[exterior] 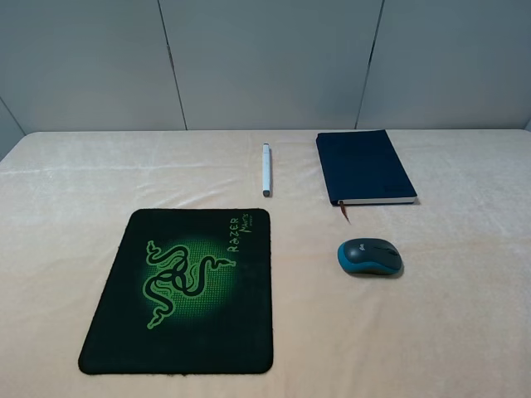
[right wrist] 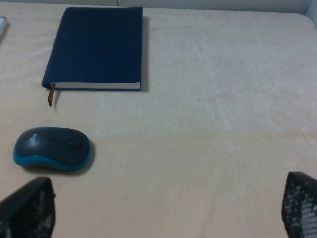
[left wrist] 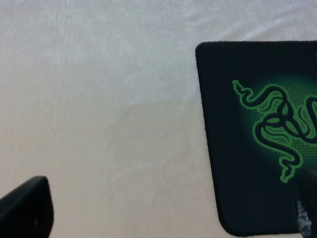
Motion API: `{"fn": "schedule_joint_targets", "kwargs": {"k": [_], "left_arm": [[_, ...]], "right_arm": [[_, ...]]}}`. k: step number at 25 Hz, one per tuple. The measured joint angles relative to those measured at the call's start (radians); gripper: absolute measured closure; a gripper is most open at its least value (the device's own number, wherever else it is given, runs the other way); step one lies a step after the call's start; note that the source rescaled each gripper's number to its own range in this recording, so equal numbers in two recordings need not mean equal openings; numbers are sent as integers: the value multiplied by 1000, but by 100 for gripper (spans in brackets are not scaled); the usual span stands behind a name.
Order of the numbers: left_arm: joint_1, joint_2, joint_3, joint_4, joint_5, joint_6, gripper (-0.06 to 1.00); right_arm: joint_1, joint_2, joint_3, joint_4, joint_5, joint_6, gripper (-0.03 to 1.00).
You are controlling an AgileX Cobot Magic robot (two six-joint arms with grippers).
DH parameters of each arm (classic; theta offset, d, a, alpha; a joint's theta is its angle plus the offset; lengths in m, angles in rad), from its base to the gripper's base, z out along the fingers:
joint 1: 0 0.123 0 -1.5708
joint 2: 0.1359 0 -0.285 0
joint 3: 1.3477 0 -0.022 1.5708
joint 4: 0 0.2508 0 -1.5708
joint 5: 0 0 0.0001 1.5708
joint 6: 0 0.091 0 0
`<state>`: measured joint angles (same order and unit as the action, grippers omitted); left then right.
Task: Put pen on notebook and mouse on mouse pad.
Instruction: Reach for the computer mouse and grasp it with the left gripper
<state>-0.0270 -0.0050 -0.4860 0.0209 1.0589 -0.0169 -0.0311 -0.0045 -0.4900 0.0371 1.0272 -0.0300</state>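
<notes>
Left end effector (left wrist: pixel 166 213) and right end effector (right wrist: pixel 163 208) gape empty. Light pen (exterior: pixel 266 169) likely rolls: pinch mid-barrel. Smooth mouse (exterior: pixel 370 257): squeeze its sides.

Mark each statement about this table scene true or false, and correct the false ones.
1. The mouse sits off the mouse pad. True.
2. The pen lies beside the notebook, not touching it. True.
3. The notebook lies open. False: it is shut.
4. The mouse pad is plain black. False: it bears a green snake logo.
5. The pen is gripped. False: the left pincer and right pincer are both open and empty.
</notes>
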Motion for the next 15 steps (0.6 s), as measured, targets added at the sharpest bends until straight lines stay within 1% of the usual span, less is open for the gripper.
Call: {"fn": "schedule_joint_targets", "kwargs": {"k": [15], "left_arm": [[0,0,0,0,0,0,1]], "right_arm": [[0,0,0,0,0,0,-3]]}}
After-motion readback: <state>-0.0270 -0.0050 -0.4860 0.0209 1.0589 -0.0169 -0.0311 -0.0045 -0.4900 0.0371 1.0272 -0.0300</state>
